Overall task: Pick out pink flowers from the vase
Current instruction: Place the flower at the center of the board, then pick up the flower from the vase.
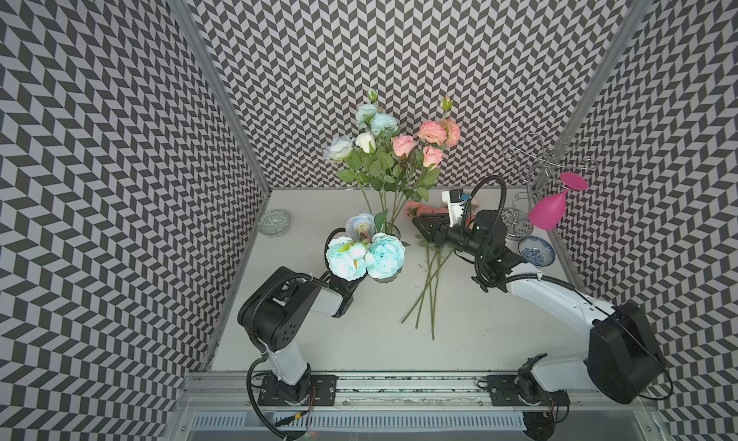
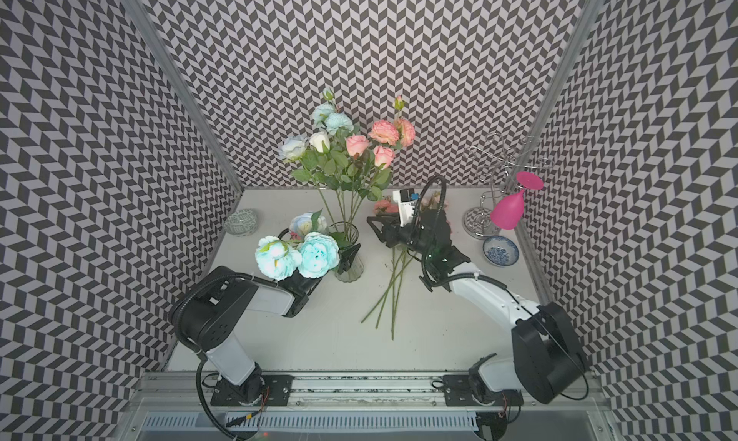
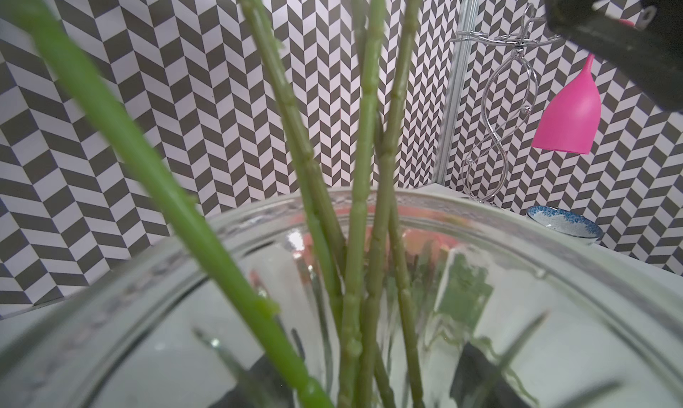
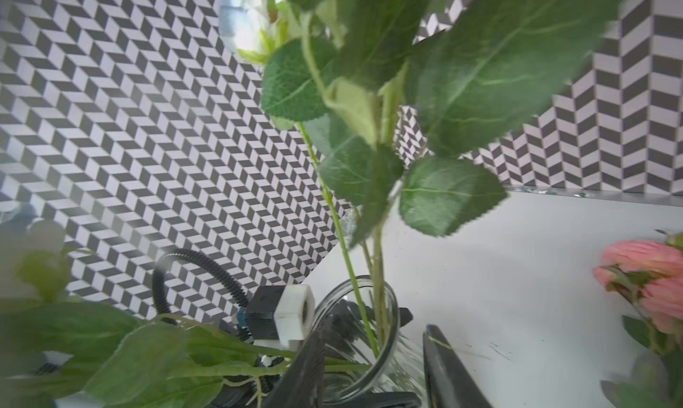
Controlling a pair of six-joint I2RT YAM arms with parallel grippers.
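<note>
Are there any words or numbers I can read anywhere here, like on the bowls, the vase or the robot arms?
None: no word, number or sign can be read in any view.
Blue-and-white bowl: painted pattern only, no letters.
Greenish dish: pattern only.
Vase, pink glass: plain.
White block on the right arm: a small blue part, too small to tell if it bears text.

Pink flowers (image 2: 384, 132) stand in the vase (image 2: 351, 274); others lie beside.
</note>
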